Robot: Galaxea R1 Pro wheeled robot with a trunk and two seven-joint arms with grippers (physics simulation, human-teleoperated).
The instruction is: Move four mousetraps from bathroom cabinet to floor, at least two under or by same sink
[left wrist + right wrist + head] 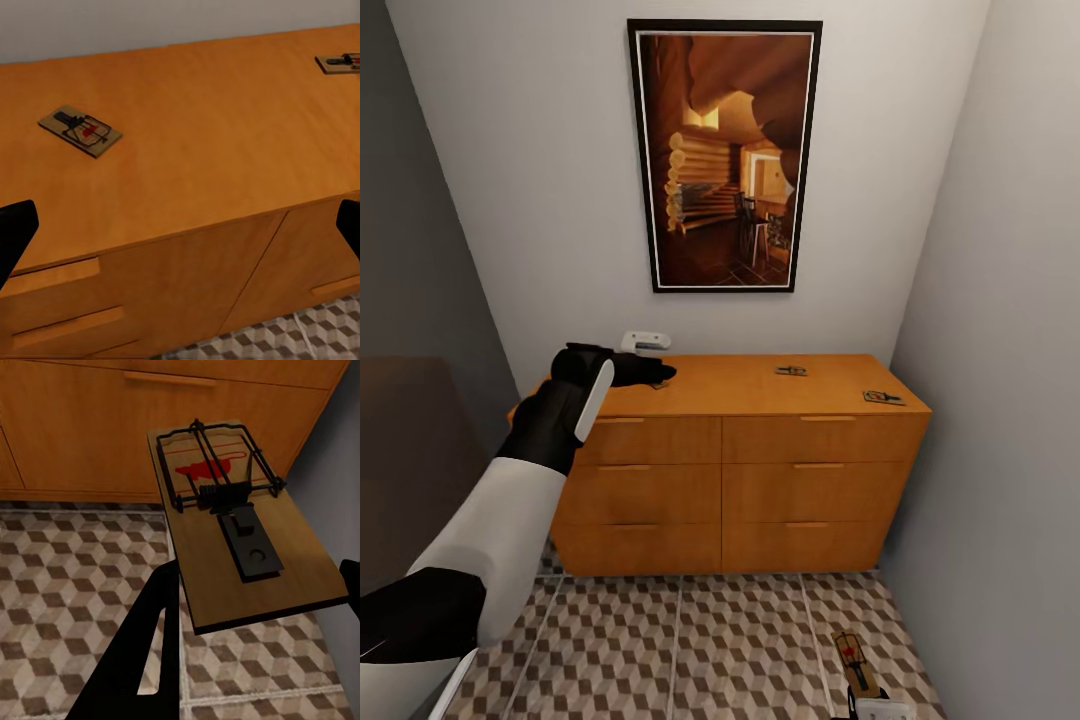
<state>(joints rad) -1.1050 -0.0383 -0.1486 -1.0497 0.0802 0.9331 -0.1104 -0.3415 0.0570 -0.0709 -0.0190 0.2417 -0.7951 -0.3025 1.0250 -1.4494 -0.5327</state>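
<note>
Nearest the right wrist camera, a mousetrap sits between the dark fingers of the right gripper, which appears to be gripping it low above the patterned bathroom floor, in front of the cabinet. In the head view this held trap shows at the bottom edge, beside the right wall. Three more traps lie on the cabinet top: one by the left gripper, whose jaws stand open in its wrist view, one mid-top, one at the right front corner. By this look, none rests on the floor yet; all four remain.
</note>
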